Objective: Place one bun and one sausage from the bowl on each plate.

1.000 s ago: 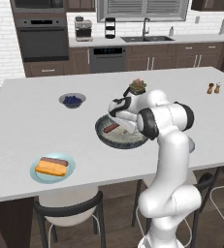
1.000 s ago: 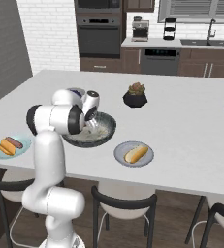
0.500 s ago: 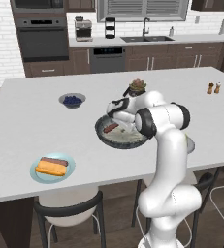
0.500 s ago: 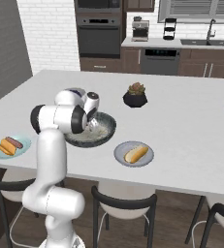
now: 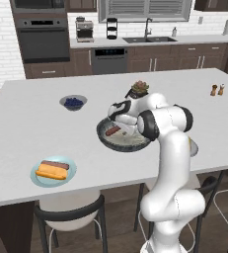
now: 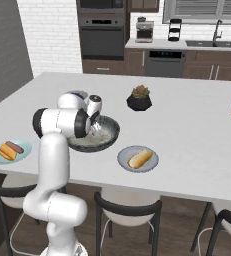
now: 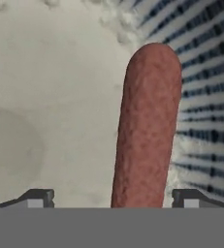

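Hand (image 7: 112, 197) spread wide, fingers either side of the sausage (image 7: 146, 126) in the bowl (image 7: 205, 87).

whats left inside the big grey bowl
One sausage lies inside the bowl, near its ribbed rim, with the open hand just above it. The arm covers part of the bowl's inside in both base views.

Two sausages: one in the bowl (image 5: 128, 143) at the island's middle (image 5: 113, 130), one on the near-left plate (image 5: 54, 164). Two buns: an orange one on that same blue-green plate (image 5: 51, 172), a pale one on the grey plate to the right (image 6: 140, 158). Two plates (image 6: 124, 161), one large bowl, one small bowl of what look like blueberries (image 5: 74, 103), one potted plant (image 6: 139, 98), two shakers far right (image 5: 217, 90).
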